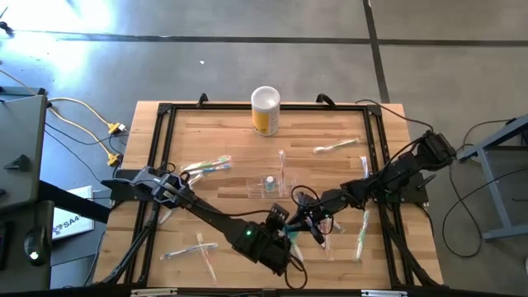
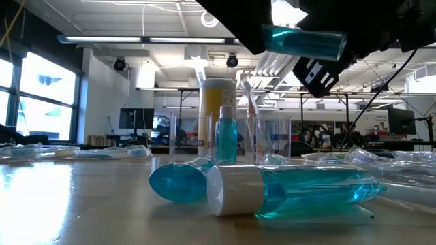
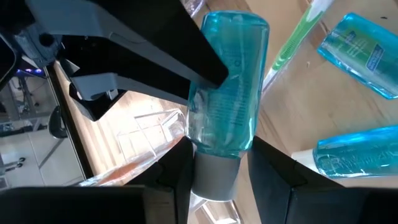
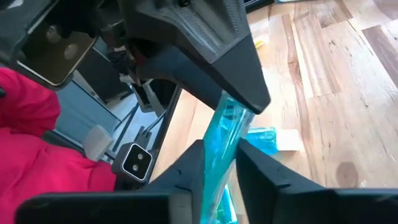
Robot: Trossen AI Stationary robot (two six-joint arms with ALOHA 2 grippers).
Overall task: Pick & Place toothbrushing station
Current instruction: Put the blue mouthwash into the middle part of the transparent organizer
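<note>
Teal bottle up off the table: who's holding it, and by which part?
Both. The left gripper clamps the teal bottle at its cap end; the right gripper has closed on its body, near the other end.

Upright clear holder [image 1: 268,186], mid-table

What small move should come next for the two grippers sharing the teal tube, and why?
Probably the left gripper should let go. It grips the raised teal tube at its cap end, while the right gripper has closed on the other end; one gripper can then carry it toward the clear holder.
</note>
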